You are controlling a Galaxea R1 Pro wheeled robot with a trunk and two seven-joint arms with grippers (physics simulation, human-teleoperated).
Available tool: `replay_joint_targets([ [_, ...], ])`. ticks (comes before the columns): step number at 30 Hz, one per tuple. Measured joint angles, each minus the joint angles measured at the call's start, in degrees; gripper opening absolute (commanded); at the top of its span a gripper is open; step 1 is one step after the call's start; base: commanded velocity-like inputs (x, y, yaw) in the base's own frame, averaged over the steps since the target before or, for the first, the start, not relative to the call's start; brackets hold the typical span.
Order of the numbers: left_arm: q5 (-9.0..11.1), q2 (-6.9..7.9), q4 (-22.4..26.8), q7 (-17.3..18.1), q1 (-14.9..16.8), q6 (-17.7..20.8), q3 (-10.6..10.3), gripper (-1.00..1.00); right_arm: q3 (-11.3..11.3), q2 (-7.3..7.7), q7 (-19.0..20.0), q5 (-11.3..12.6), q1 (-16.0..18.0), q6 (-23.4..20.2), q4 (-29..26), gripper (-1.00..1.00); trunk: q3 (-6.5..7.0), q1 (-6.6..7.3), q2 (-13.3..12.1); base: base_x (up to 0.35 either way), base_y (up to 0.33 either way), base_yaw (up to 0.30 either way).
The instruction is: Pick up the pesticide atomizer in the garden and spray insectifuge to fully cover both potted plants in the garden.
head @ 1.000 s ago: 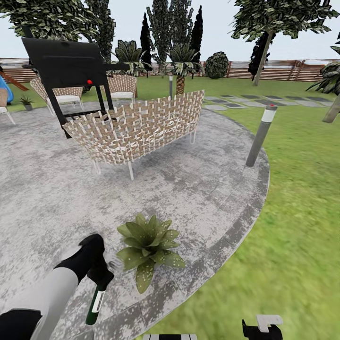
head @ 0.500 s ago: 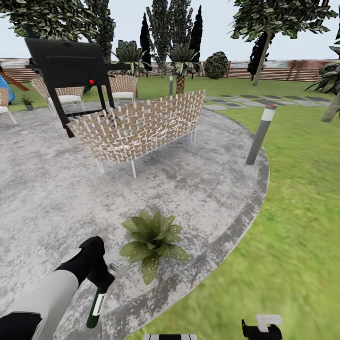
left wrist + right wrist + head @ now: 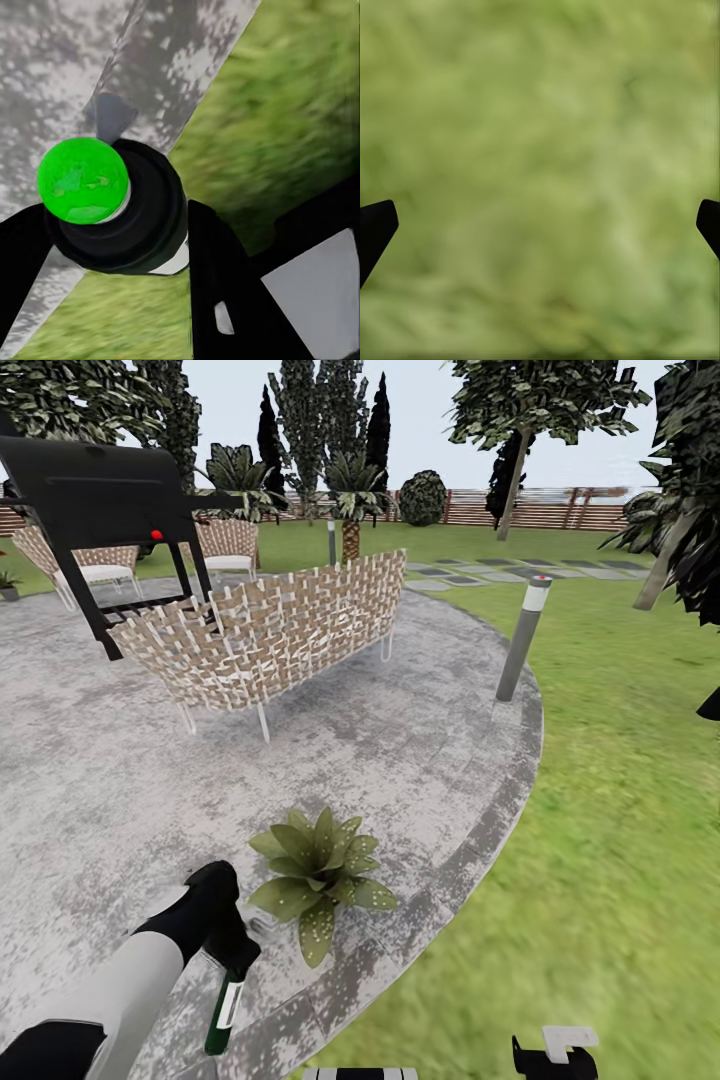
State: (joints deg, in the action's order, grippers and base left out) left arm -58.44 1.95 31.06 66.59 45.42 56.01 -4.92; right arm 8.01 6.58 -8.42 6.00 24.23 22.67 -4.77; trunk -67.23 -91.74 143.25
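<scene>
My left gripper [image 3: 236, 958] is shut on the pesticide atomizer [image 3: 225, 1012], a slim bottle with a white label and dark green ends that hangs down over the patio's paved rim. In the left wrist view the atomizer [image 3: 112, 214] is seen end-on with a bright green tip, clamped between black fingers [image 3: 217, 262]. A potted plant [image 3: 315, 870] with broad speckled leaves sits on the patio just right of that gripper. My right gripper [image 3: 540, 225] is open over grass, holding nothing.
A woven wicker sofa [image 3: 270, 630] stands mid-patio, with a black grill [image 3: 100, 495] behind it at the left. A grey bollard light [image 3: 520, 640] marks the patio's right edge. Lawn [image 3: 620, 810] stretches to the right, with trees and a slatted fence [image 3: 560, 510] beyond.
The whole view has slid left, so the camera has turned right. The left gripper, still holding the atomizer, now sits a little nearer the plant.
</scene>
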Motion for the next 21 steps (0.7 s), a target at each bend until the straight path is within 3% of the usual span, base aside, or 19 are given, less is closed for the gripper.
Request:
replay_joint_targets([
  [4, -0.3, -0.87, 0.6, 0.0, 0.0, -0.2, -0.2, -1.0, 0.0, 0.0, 0.0, 0.0, 0.0, 0.0, 0.0, 1.0, 0.0, 0.0, 0.0, 0.0, 0.0, -0.002],
  [9, -0.2, -0.17, 8.5, 0.4, 0.1, 0.0, 0.1, -1.0, 0.0, 0.0, 0.0, 0.0, 0.0, 0.0, 0.0, 1.0, 0.0, 0.0, 0.0, 0.0, 0.0, 0.0],
  [17, -0.3, -0.33, 9.5, 0.7, 0.2, 0.2, -0.2, -1.0, 0.0, 0.0, 0.0, 0.0, 0.0, 0.0, 0.0, 1.0, 0.0, 0.0, 0.0, 0.0, 0.0, 0.0],
  [21, -0.9, 0.33, 9.3, 0.7, 0.1, 0.0, -0.1, -1.0, 0.1, -0.05, 0.0, 0.0, 0.0, 0.0, 0.0, 1.0, 0.0, 0.0, 0.0, 0.0, 0.0, 0.0],
])
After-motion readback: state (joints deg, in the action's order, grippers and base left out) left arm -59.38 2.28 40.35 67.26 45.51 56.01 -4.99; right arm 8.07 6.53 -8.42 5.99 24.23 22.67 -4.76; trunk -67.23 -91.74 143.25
